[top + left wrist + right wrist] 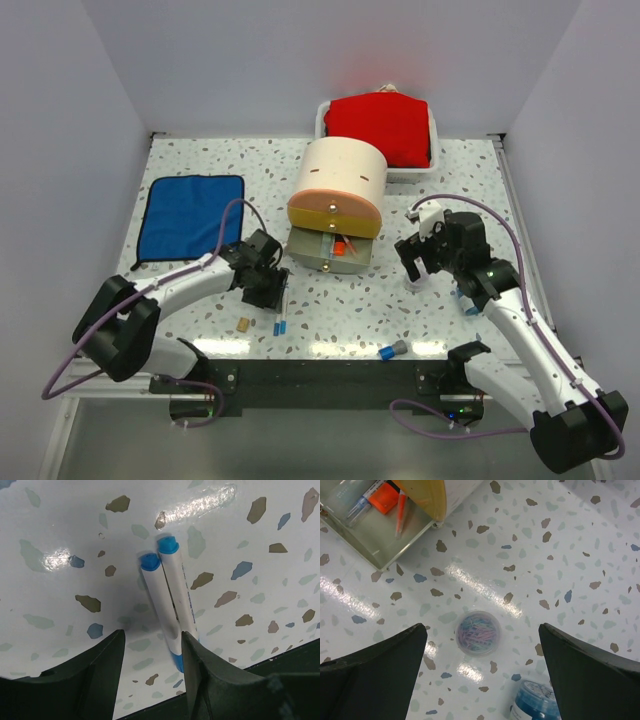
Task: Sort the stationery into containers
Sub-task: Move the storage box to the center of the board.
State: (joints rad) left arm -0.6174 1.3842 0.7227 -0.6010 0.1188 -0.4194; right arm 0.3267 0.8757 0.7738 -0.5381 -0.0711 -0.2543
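Your left gripper [152, 645], half-parted, straddles one of two blue-capped markers [170, 605] at 7 o'clock of the open drawer [352, 262], seemingly to pinch just that one; right gripper [482, 630] gapes above the clip cup [478, 633] at 3 o'clock

White arm links [190, 285], black joints [125, 325], purple cables [236, 208]; left gripper [272, 288] and right gripper [423, 268] are black.

A robotics lab's test cell is hosting this scene: plain pale walls [60, 120] are boxing in a speckled terrazzo-pattern tabletop [420, 320], where the white left arm [190, 285] and right arm [520, 310] are sitting bolted to a black rail [330, 380], purple cables [243, 201] looping off them. A cream drawer unit [340, 175] and a blue cloth [190, 215] are sitting out like test props.
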